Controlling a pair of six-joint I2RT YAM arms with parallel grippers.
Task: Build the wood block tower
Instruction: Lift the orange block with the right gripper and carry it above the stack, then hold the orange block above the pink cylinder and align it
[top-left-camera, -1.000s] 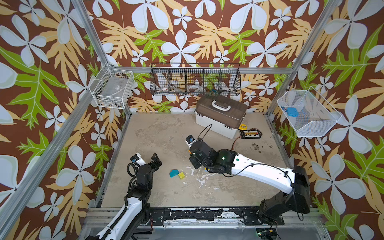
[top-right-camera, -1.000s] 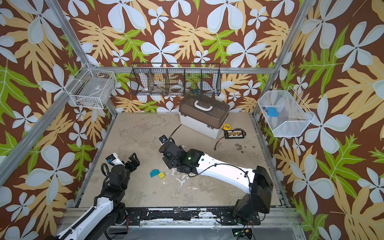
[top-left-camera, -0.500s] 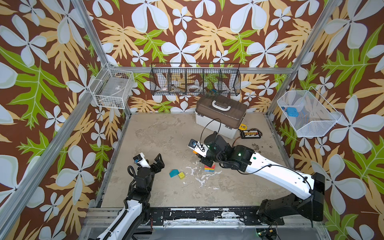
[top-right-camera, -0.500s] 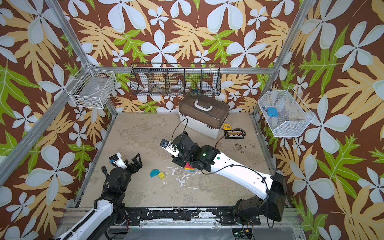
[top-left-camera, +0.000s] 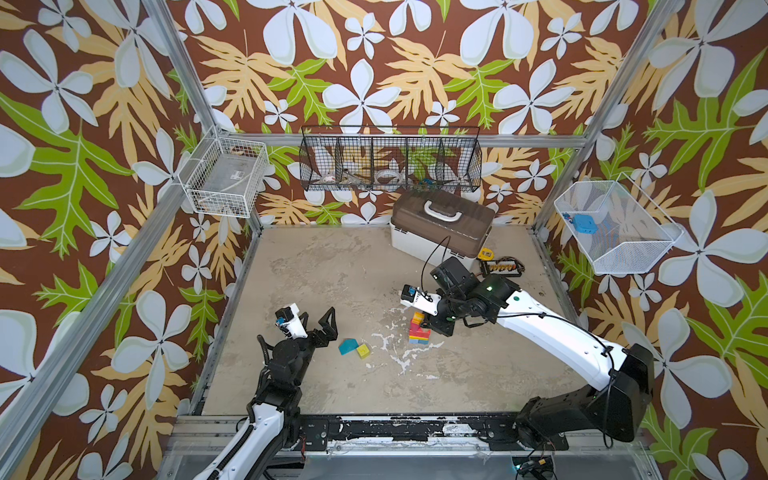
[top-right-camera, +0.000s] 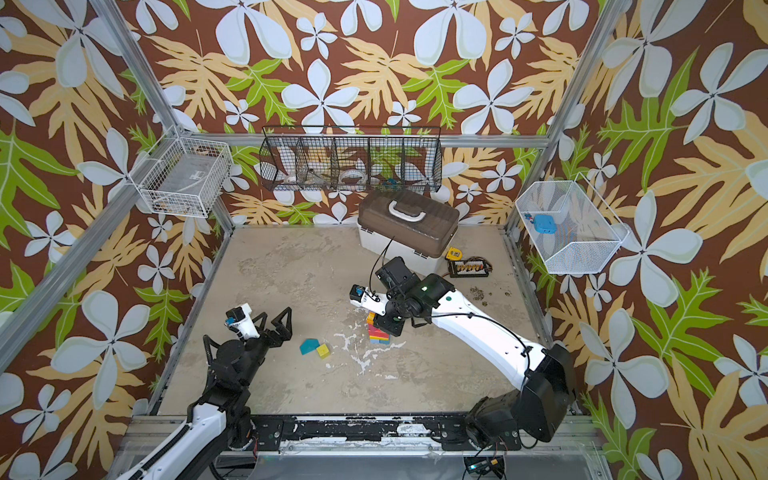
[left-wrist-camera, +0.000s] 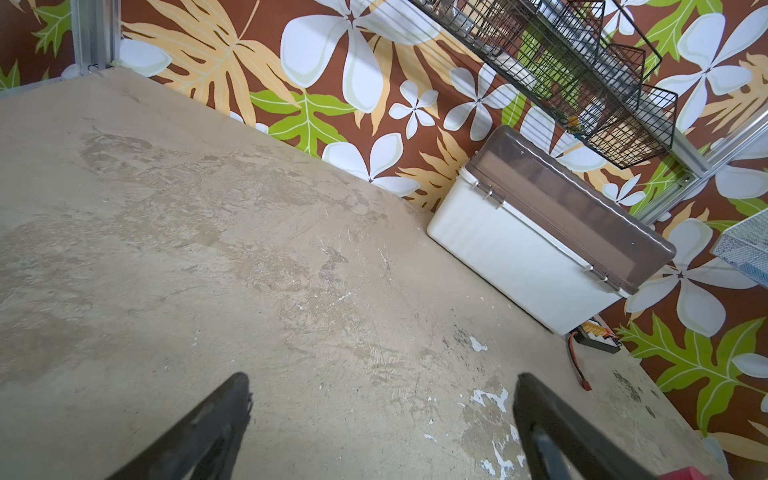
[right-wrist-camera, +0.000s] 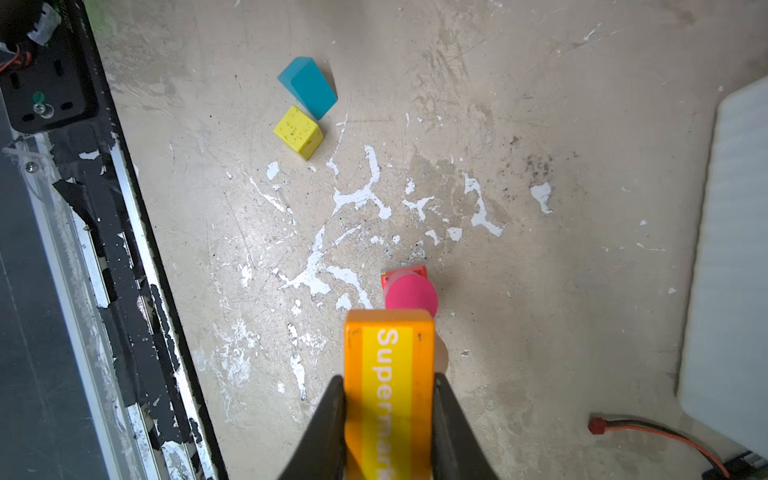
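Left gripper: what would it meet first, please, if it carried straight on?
Probably the bare table, since the open left gripper tilts downward; the white case sits off to the side.

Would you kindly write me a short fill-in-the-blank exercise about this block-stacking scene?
The block clamped between the right fingers is ____.
The round piece topping the tower is ____.
The cube beside the teal roof piece is ____.
The left fingers stand ____ and empty.
Missing words: orange, pink, yellow, open.
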